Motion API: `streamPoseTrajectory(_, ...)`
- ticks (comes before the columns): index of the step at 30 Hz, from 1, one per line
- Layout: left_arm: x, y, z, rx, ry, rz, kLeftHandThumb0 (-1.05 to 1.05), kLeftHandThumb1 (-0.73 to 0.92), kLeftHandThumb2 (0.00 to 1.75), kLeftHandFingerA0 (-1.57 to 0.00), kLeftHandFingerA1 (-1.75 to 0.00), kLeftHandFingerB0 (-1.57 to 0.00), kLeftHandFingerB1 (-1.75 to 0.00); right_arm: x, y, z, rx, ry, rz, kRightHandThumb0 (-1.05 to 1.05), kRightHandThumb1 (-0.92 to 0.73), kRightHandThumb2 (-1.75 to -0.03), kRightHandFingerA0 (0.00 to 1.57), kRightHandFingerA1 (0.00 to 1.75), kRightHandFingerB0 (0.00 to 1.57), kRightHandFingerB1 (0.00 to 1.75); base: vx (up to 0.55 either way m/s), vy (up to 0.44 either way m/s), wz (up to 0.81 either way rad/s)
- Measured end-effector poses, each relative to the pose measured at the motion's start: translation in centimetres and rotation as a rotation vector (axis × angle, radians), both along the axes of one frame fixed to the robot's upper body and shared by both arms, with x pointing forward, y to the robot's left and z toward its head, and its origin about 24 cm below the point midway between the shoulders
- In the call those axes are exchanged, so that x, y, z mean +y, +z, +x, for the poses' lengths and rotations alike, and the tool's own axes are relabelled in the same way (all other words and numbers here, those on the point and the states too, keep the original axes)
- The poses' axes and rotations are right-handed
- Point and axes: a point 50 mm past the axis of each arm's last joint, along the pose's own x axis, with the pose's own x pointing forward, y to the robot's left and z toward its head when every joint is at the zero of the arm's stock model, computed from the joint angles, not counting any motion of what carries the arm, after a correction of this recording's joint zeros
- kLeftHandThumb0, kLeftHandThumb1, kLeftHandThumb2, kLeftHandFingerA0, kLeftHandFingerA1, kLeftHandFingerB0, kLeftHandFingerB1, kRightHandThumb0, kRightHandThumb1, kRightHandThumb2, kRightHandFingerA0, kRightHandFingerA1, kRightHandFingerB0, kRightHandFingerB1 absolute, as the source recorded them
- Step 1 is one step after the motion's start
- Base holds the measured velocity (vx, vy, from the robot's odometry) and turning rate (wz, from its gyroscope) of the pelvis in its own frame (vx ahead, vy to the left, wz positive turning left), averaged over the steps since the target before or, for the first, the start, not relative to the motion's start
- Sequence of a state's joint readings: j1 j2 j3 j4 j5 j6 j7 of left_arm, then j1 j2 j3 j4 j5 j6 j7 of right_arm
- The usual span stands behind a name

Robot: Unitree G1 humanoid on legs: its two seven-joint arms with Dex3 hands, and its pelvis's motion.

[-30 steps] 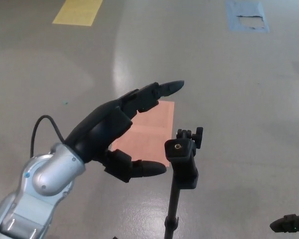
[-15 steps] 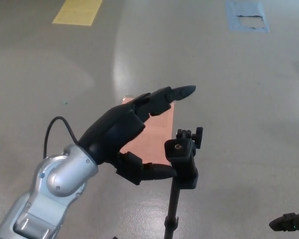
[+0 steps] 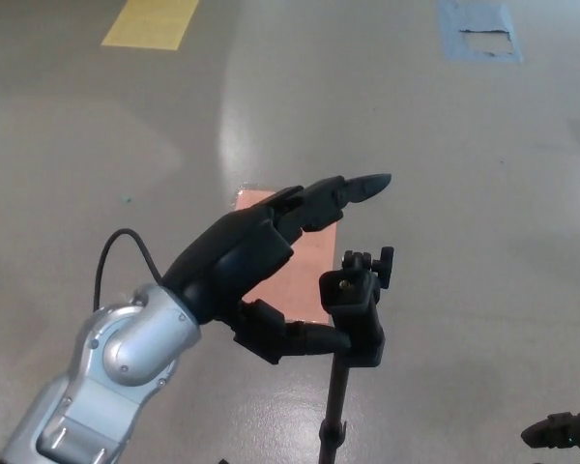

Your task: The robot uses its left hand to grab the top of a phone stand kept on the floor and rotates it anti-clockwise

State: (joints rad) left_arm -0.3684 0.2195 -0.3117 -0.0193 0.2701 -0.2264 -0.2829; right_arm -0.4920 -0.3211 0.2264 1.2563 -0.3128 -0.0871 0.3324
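While the black right robot hand [image 3: 561, 432] shows only as a dark tip at the lower right edge, too little to tell its state, the black left robot hand [image 3: 261, 266] has advanced rightward since a second ago. It is spread wide, holding nothing, its thumb tip now touching or just short of the black phone stand on a thin pole [image 3: 356, 304], which stands upright on the grey polished floor [image 3: 483, 193]. Its fingers [image 3: 343, 190] reach above the stand's top. Behind lies a pink rectangular floor patch [image 3: 304, 261].
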Motion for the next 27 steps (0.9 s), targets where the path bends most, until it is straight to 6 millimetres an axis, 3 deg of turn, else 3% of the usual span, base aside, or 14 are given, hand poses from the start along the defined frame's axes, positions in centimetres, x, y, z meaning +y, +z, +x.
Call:
streamPoseTrajectory(4, -0.18, -0.14, 0.0, 0.005, -0.002, -0.002, -0.61, 0.38, 0.78, -0.02, -0.4, -0.01, -0.22, 0.03, 0.01, 0.02, -0.002, 0.003, 0.001, -0.46, -0.74, -0.79, 0.32, 0.46, 0.17, 0.37, 0.0, 0.0, 0.0)
streamPoseTrajectory(5, -0.22, -0.19, 0.0, 0.007, -0.003, -0.002, -0.65, 0.47, 0.54, -0.11, -0.3, -0.02, -0.24, 0.04, 0.02, 0.03, -0.003, 0.004, 0.001, -0.46, -0.73, -0.79, 0.33, 0.47, 0.17, 0.37, 0.0, 0.0, 0.0)
streamPoseTrajectory(7, -0.3, -0.25, 0.0, 0.009, -0.004, -0.003, -0.65, 0.47, 0.54, -0.11, -0.3, -0.02, -0.24, 0.06, 0.02, 0.04, -0.004, 0.007, 0.001, -0.46, -0.73, -0.79, 0.33, 0.47, 0.17, 0.37, 0.0, 0.0, 0.0)
streamPoseTrajectory(8, -0.33, -0.26, -0.01, 0.009, -0.005, -0.003, -0.61, 0.38, 0.79, -0.07, -0.42, 0.0, -0.23, 0.06, 0.03, 0.04, -0.005, 0.007, 0.001, -0.45, -0.73, -0.79, 0.31, 0.46, 0.17, 0.37, 0.0, 0.0, 0.0)
streamPoseTrajectory(10, -0.38, -0.27, -0.02, 0.009, -0.006, -0.002, -0.61, 0.38, 0.79, -0.07, -0.42, 0.0, -0.23, 0.06, 0.03, 0.04, -0.005, 0.007, 0.001, -0.45, -0.73, -0.79, 0.31, 0.46, 0.17, 0.37, 0.0, 0.0, 0.0)
streamPoseTrajectory(11, -0.46, -0.31, -0.05, 0.009, -0.008, 0.001, -0.64, 0.47, 0.55, -0.12, -0.3, -0.02, -0.24, 0.06, 0.03, 0.05, -0.005, 0.006, 0.001, -0.45, -0.74, -0.79, 0.29, 0.45, 0.17, 0.37, 0.0, 0.0, 0.0)
streamPoseTrajectory(12, -0.5, -0.33, -0.06, 0.008, -0.009, 0.004, -0.64, 0.47, 0.55, -0.12, -0.3, -0.02, -0.24, 0.06, 0.03, 0.05, -0.005, 0.006, 0.002, -0.45, -0.74, -0.79, 0.29, 0.45, 0.17, 0.37, 0.0, 0.0, 0.0)
streamPoseTrajectory(13, -0.51, -0.34, -0.06, 0.008, -0.009, 0.005, -0.61, 0.39, 0.79, -0.08, -0.43, 0.0, -0.25, 0.06, 0.04, 0.05, -0.005, 0.006, 0.002, -0.46, -0.73, -0.79, 0.3, 0.46, 0.17, 0.37, 0.0, 0.0, 0.0)
streamPoseTrajectory(18, -0.58, -0.36, -0.07, 0.007, -0.008, 0.009, -0.63, 0.46, 0.56, -0.11, -0.31, -0.04, -0.23, 0.07, 0.06, 0.07, -0.007, 0.007, 0.003, -0.46, -0.73, -0.79, 0.31, 0.47, 0.17, 0.37, 0.0, 0.0, 0.0)
streamPoseTrajectory(20, -0.62, -0.36, -0.07, 0.007, -0.009, 0.007, -0.63, 0.46, 0.56, -0.11, -0.31, -0.04, -0.23, 0.08, 0.09, 0.11, -0.009, 0.007, 0.003, -0.46, -0.73, -0.79, 0.31, 0.47, 0.17, 0.37, 0.0, 0.0, 0.0)
streamPoseTrajectory(21, -0.63, -0.36, -0.08, 0.007, -0.009, 0.007, -0.66, 0.41, 0.61, -0.12, -0.36, -0.07, -0.22, 0.08, 0.11, 0.14, -0.01, 0.007, 0.004, -0.39, -0.84, -0.65, 0.37, 0.41, 0.2, 0.3, 0.0, 0.0, 0.0)
streamPoseTrajectory(23, -0.63, -0.37, -0.07, 0.007, -0.009, 0.008, -0.66, 0.41, 0.61, -0.12, -0.36, -0.07, -0.22, 0.09, 0.14, 0.17, -0.012, 0.007, 0.005, -0.39, -0.84, -0.65, 0.37, 0.41, 0.2, 0.3, 0.0, 0.0, 0.0)
streamPoseTrajectory(24, -0.63, -0.37, -0.08, 0.007, -0.009, 0.008, -0.64, 0.48, 0.56, -0.14, -0.32, -0.05, -0.25, 0.09, 0.16, 0.19, -0.013, 0.007, 0.005, -0.46, -0.73, -0.79, 0.32, 0.47, 0.17, 0.37, 0.0, 0.0, 0.0)
streamPoseTrajectory(27, -0.64, -0.37, -0.08, 0.007, -0.009, 0.009, -0.61, 0.47, 0.55, -0.13, -0.32, -0.06, -0.23, 0.11, 0.23, 0.28, -0.016, 0.007, 0.006, -0.46, -0.74, -0.79, 0.3, 0.46, 0.17, 0.37, 0.0, 0.0, 0.0)
